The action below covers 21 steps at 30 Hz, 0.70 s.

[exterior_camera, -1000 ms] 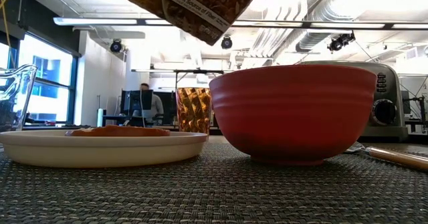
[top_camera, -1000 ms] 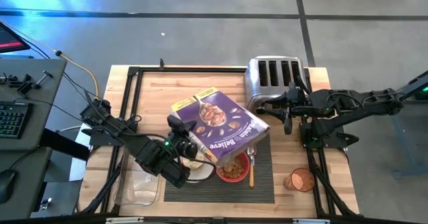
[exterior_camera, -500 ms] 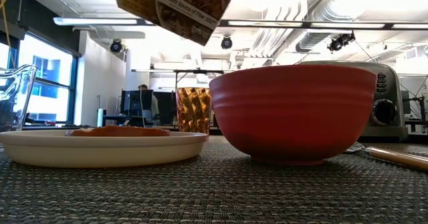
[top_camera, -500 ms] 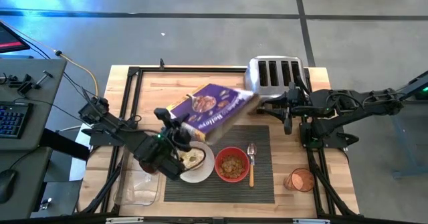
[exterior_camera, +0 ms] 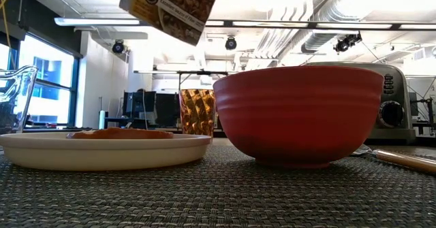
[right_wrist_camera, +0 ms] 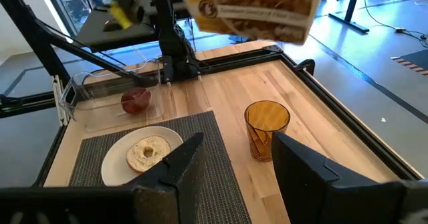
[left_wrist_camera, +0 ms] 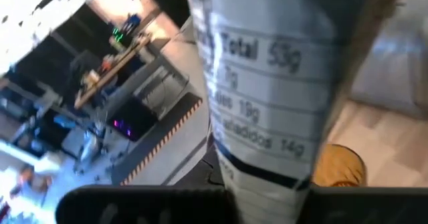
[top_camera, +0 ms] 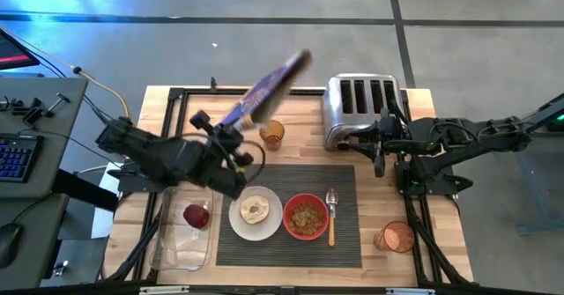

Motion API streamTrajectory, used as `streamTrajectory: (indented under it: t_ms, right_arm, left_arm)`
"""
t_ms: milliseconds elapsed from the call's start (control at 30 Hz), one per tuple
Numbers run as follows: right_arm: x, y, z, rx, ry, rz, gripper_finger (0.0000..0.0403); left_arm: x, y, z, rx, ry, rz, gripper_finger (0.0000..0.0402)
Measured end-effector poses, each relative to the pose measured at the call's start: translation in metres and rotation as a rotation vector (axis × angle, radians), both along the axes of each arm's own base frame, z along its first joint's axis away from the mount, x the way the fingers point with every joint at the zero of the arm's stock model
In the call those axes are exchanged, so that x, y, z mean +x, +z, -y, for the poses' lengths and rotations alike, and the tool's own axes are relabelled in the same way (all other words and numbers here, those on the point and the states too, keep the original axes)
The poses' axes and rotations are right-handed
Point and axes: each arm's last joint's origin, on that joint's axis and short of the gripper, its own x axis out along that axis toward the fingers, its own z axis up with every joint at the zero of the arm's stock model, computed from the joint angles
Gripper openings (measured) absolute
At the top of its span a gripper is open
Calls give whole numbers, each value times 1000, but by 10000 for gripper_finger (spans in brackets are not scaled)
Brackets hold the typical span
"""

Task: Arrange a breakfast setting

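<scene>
1. Far left, the fruit (top_camera: 196, 215) sits in the tray (top_camera: 181, 253), just off the mat (top_camera: 348, 242). By my reckoning it is the one piece not yet set in place.
2. The left gripper (top_camera: 231, 143) is up over the table's left half, fingers pinched on a cereal box (top_camera: 269, 88) that tilts edge-on above the wood behind the mat. The box has yet to be put down somewhere.
3. On the mat, the plate (top_camera: 269, 225) carries the bagel (top_camera: 256, 210).
4. Just beside it the bowl (top_camera: 306, 216) has cereal in it, so the pouring looks done.
5. The spoon (top_camera: 331, 216) lies just right of the bowl, on the mat.
6. Behind the mat stands an amber glass (top_camera: 272, 134), empty as far as I can see, with the toaster (top_camera: 361, 110) beyond.
7. The right gripper (right_wrist_camera: 231, 158) waits by the toaster, fingers spread, holding nothing. A second glass (top_camera: 395, 237) stands off the mat to the right.
</scene>
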Motion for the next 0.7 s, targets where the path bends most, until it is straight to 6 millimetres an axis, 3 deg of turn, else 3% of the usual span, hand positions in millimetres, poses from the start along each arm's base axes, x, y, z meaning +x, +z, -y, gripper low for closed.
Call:
streamTrajectory:
  t_ms: [367, 700]
  right_arm:
    - [0, 0, 0, 0, 0, 0, 154]
    - [0, 0, 0, 0, 0, 0, 154]
  left_arm:
    - [-10, 15, -56, -70, 213, 120, 0]
    - [-13, 15, -100, -157, 398, 170, 0]
